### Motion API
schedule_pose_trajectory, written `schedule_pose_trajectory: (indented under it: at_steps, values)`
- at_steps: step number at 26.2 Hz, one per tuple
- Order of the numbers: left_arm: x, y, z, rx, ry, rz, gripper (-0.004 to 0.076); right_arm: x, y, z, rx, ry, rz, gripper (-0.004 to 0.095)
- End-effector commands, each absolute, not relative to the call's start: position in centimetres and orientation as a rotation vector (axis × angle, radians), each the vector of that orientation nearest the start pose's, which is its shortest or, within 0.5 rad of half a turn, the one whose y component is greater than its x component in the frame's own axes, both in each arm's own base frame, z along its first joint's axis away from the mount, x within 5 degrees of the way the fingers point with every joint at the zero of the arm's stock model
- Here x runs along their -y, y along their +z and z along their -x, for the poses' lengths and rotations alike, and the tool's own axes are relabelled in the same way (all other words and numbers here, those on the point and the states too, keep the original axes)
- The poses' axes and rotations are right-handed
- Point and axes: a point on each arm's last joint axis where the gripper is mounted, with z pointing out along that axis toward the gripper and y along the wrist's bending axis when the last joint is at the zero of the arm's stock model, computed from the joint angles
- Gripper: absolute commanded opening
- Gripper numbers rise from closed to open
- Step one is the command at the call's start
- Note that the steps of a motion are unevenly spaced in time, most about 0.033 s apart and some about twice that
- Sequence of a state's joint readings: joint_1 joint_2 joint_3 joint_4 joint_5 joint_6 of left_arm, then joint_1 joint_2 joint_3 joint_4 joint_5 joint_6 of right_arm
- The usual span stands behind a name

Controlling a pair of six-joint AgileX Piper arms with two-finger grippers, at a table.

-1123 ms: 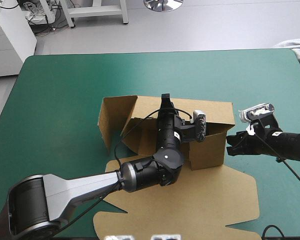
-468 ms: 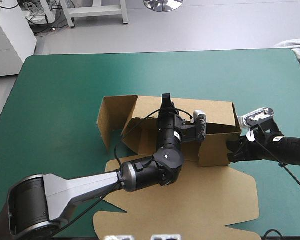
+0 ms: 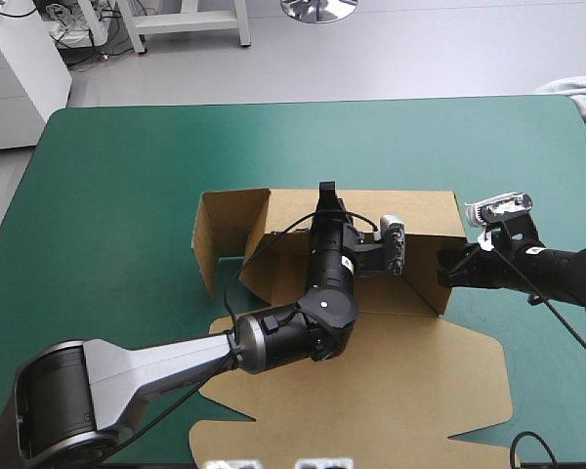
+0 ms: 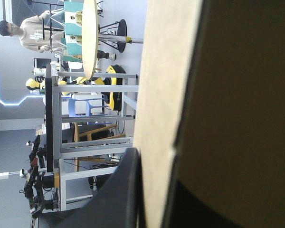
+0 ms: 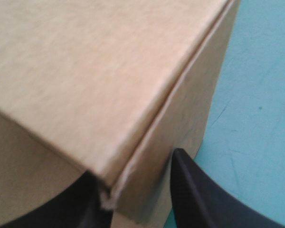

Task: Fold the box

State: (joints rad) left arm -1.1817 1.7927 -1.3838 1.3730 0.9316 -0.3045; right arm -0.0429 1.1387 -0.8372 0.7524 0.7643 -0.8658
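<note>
The brown box (image 3: 410, 391) lies mid-table, its lid flat toward the near edge and its back wall (image 3: 410, 210) and left flap raised. My left arm reaches into the box. The left gripper (image 3: 324, 189) sits at the top of the back wall and is shut on it. In the left wrist view the board edge (image 4: 156, 95) runs between the black fingers of that gripper (image 4: 154, 183). My right gripper (image 3: 445, 270) is at the box's right end wall. In the right wrist view that gripper (image 5: 133, 187) has its fingers on either side of the wall's corner (image 5: 85, 71).
Teal-green cover (image 3: 127, 166) lies bare around the box on the left and far sides. A pale cloth (image 3: 578, 90) rests at the table's far right corner. The flat lid reaches nearly to the table's near edge.
The box's right end wall has swung outward to the right, opening the inside wider. My right gripper moved with it, slightly farther from the near edge. The left arm stayed put.
</note>
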Motion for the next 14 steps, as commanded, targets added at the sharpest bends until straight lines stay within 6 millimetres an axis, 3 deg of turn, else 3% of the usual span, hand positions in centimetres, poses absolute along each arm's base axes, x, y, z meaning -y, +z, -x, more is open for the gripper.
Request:
schedule_pose_trajectory:
  at_steps: [1, 5, 14]
  values:
    - [33.62, 32.26, -20.63, -1.377, 0.696, -1.395, -0.001, -3.13, 31.64, -23.07, -2.179, 0.396, 0.436, 0.0158]
    - [33.62, 32.26, -20.63, -1.377, 0.696, -1.395, -0.001, -2.98, 31.33, -23.28, -2.192, 0.371, 0.45, -0.0004]
    - [33.61, 32.26, -20.63, -1.378, 0.698, -1.395, -0.001, -3.08, 31.2, -23.21, -2.205, 0.387, 0.461, -0.0015]
